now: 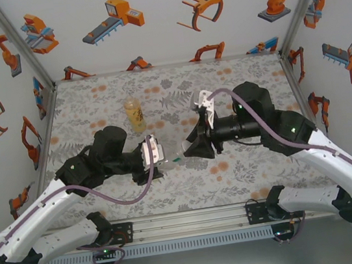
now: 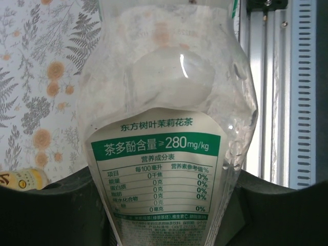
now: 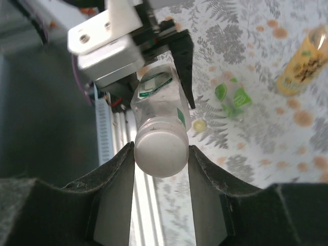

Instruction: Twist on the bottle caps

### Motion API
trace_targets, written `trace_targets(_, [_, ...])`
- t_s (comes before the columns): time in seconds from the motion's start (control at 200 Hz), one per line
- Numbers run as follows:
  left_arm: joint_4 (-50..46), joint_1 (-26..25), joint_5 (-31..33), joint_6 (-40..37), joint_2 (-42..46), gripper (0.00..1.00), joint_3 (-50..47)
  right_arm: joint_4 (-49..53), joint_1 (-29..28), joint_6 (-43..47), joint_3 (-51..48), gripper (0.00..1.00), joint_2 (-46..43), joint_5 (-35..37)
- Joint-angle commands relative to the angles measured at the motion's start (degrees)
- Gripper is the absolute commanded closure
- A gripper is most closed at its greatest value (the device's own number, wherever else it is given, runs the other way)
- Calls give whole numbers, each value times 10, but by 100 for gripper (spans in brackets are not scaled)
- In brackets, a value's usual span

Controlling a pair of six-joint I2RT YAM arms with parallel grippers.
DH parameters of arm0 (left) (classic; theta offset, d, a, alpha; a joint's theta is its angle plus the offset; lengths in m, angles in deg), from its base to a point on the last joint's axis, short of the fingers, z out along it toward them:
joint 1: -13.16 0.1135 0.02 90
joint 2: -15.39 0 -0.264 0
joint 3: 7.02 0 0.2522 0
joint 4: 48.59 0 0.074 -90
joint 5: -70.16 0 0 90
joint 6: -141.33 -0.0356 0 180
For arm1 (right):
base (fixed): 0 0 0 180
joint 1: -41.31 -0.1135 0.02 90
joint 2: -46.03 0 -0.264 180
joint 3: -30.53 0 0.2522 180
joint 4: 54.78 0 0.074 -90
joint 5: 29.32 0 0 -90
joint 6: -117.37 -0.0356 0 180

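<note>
At five o'clock from the amber bottle [image 1: 134, 113], left gripper [image 1: 158, 154] clamps the slim bottle [image 2: 169, 102]; right gripper [image 3: 161, 150] pinches its cap [image 3: 160, 158]: keep axes aligned, turn clockwise gently.

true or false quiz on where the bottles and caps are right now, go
The left gripper holds the slim clear bottle. True.
The amber bottle lies on its side. False: it stands upright.
The right gripper has its fingers either side of the white cap on the slim bottle. True.
The squat green bottle is in the right gripper. False: it sits on the table.
A loose cap lies near the green bottle. True.
</note>
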Motion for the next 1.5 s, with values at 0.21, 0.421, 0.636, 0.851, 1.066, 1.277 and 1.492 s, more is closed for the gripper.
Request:
trace_targets(0.21, [50, -4, 35, 9, -10, 100, 6, 63, 0, -592, 18, 100, 37, 198])
trace_targets(0.421, [53, -4, 38, 10, -12, 100, 6, 14, 1, -755, -57, 94, 15, 232])
trace_targets(0.636, [55, -6, 28, 16, -12, 100, 5, 28, 1, -670, -13, 62, 22, 220])
trace_targets(0.851, [52, -6, 0, 14, -10, 100, -1, 35, 2, -446, 43, 41, 8, 196])
trace_targets(1.066, [49, -6, -42, 9, -13, 100, -1, 22, 2, -180, 52, 42, -24, 147])
trace_targets(1.277, [49, -8, -75, 6, -15, 100, -2, 60, 2, 109, 78, 42, -35, -10])
trace_targets(1.492, [44, -9, -103, 0, -9, 100, -1, 165, 2, 325, 135, 39, 0, -86])
